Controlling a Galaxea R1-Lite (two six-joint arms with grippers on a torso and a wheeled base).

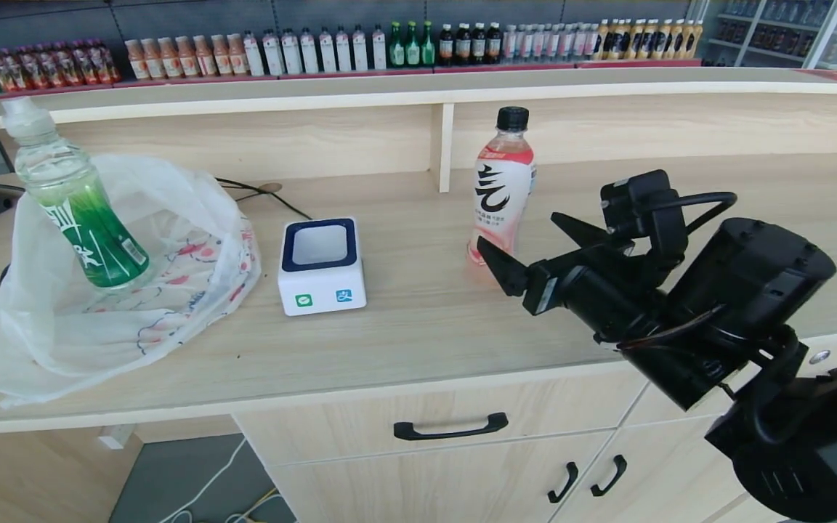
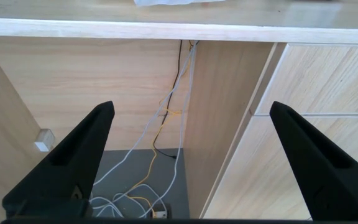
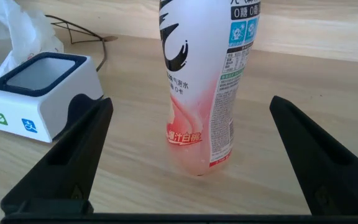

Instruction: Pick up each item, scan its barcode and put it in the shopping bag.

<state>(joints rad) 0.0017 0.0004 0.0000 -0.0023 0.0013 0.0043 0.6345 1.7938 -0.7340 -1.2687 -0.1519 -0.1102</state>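
Note:
A pink drink bottle with a black cap stands upright on the wooden counter. My right gripper is open just in front of it, its fingers apart on either side and not touching. A green-labelled bottle leans inside the translucent shopping bag at the counter's left. The white scanner box with a dark blue rim sits between bag and pink bottle. My left gripper is open below the counter's edge, facing the cabinet opening with nothing between its fingers.
A raised wooden ledge runs behind the counter, with shelves of bottles beyond. A black cable lies behind the scanner. Drawers with black handles are below the counter. Loose wires hang in the cabinet gap.

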